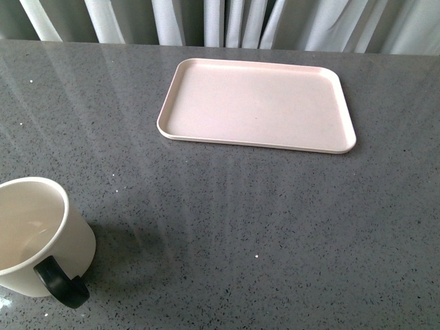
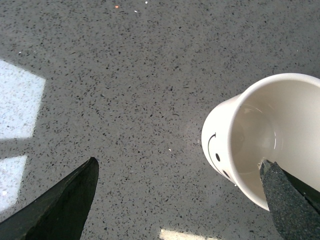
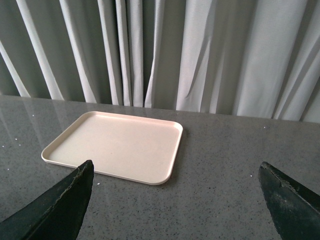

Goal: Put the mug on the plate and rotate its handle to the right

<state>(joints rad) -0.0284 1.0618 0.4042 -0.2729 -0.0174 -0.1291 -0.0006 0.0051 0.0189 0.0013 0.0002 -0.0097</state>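
The cream-white mug [image 1: 38,230] stands upright on the grey table at the near left, its black handle [image 1: 60,283] toward the front. The pale pink plate [image 1: 258,104] lies empty at the far middle. Neither gripper shows in the front view. In the left wrist view the mug [image 2: 260,135] shows its smiley face. My left gripper [image 2: 177,167] is open above the table, and one of its fingertips [image 2: 282,195] is in front of the mug's rim. My right gripper [image 3: 175,170] is open and empty, looking at the plate [image 3: 117,147] from a distance.
Pale curtains [image 1: 227,20] hang behind the table's far edge. Bright light patches [image 2: 17,100] lie on the speckled grey tabletop [image 1: 275,227].
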